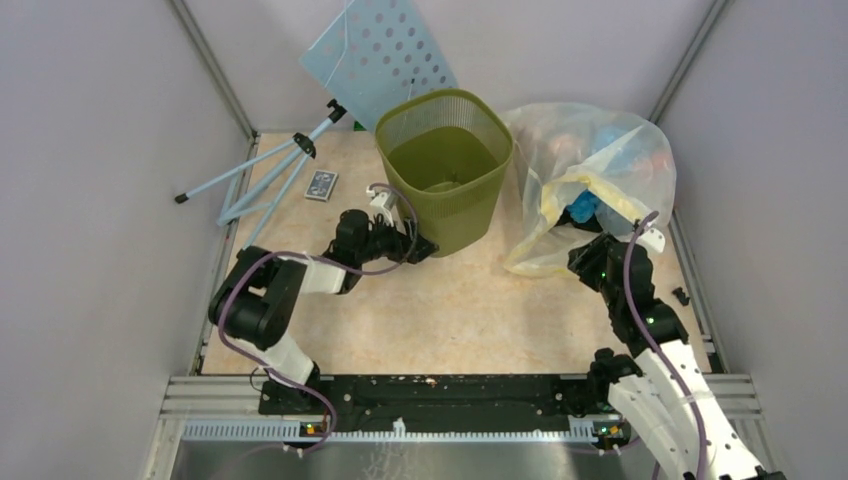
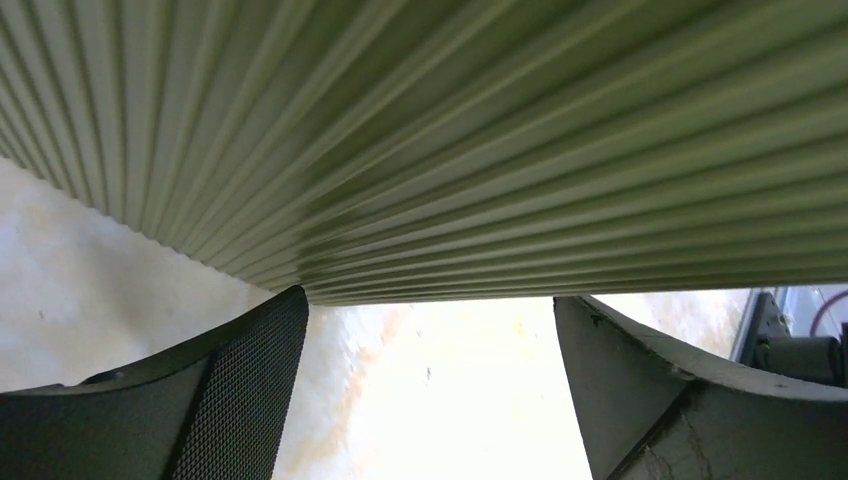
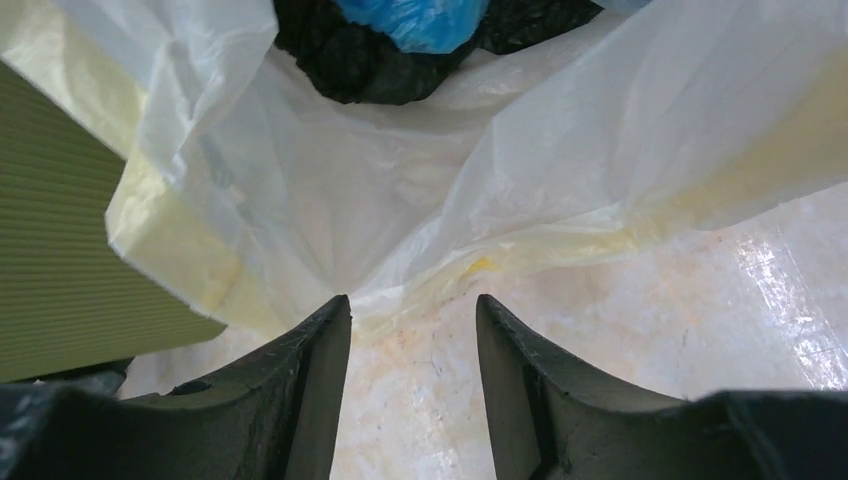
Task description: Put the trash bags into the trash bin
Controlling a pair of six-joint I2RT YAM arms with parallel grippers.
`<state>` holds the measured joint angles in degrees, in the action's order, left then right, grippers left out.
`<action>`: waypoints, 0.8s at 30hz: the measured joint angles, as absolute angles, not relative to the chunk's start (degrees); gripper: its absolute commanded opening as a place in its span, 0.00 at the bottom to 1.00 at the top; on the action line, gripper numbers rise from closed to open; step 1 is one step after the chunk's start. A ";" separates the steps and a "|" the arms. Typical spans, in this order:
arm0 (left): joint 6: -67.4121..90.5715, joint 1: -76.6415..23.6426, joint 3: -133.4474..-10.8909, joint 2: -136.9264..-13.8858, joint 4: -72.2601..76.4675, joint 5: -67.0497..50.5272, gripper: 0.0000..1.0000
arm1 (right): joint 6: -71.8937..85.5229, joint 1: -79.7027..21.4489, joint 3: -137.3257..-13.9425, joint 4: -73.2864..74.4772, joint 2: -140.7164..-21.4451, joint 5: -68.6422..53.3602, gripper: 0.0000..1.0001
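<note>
The olive-green trash bin (image 1: 445, 165) stands upright at the back middle. Its ribbed wall fills the left wrist view (image 2: 450, 140). My left gripper (image 1: 420, 246) is open and empty, low at the bin's near-left base, its tips (image 2: 430, 300) just short of the wall. My right gripper (image 1: 583, 250) is open and empty, its tips (image 3: 413, 300) at the near edge of the large clear yellowish bag (image 1: 590, 185). Crinkly blue plastic (image 3: 420, 20) lies on black plastic inside that bag's mouth. I cannot tell whether it is the light-blue trash bag. No such bag shows elsewhere.
A perforated light-blue panel (image 1: 380, 50) leans against the back wall behind the bin. A light-blue tripod (image 1: 270, 170) lies at the back left, with a small dark card (image 1: 321, 185) beside it. A small black piece (image 1: 680, 296) lies by the right wall.
</note>
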<state>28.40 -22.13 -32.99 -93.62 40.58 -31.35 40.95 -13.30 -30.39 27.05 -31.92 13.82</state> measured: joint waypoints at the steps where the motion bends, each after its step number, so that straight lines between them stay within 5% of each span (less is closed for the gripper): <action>1: 28.40 -22.13 -33.78 -94.67 40.82 -31.00 0.96 | 41.87 -13.30 -30.37 26.96 -32.67 14.81 0.47; 8: 28.18 -21.71 -40.27 -101.84 43.83 -29.41 0.97 | 45.91 -12.88 -30.00 20.08 -41.78 19.25 0.43; 24: 26.76 -20.73 -39.29 -104.44 49.76 -30.81 0.99 | 40.58 -5.67 -32.27 -7.03 -68.53 19.75 0.56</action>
<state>26.76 -20.73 -39.29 -104.44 49.76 -30.81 40.58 -5.67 -32.27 -7.03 -68.53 19.75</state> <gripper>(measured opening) 0.986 0.560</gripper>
